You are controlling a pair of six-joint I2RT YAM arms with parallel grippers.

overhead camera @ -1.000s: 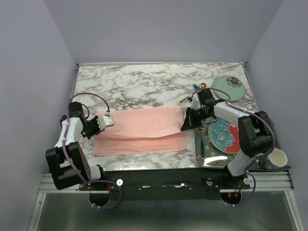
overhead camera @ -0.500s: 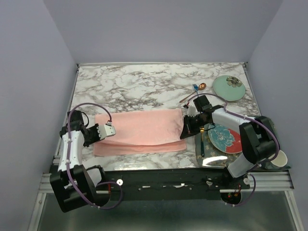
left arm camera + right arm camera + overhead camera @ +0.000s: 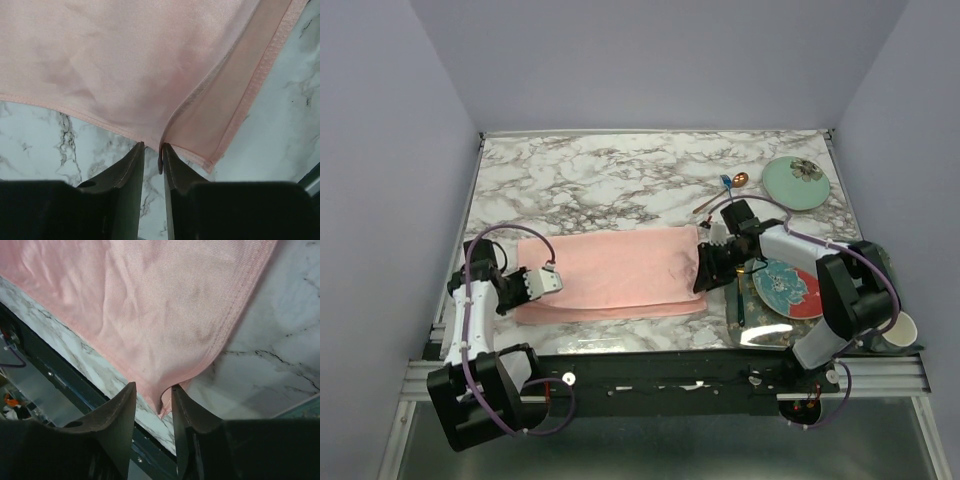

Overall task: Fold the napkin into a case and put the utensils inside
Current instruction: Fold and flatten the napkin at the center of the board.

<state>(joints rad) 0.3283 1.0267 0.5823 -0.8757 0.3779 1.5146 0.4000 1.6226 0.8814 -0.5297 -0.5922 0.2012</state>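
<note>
We see the napkin (image 3: pixel 610 272) folded into a long flat band on the counter (image 3: pixel 620 180). At its 9 o'clock the left claw (image 3: pixel 550 281), and at 3 o'clock the right claw (image 3: pixel 706 272), each stand slightly parted, with a cloth corner lying loose between the jaws. The spoon (image 3: pixel 718 197) lies at 1 o'clock.
</note>
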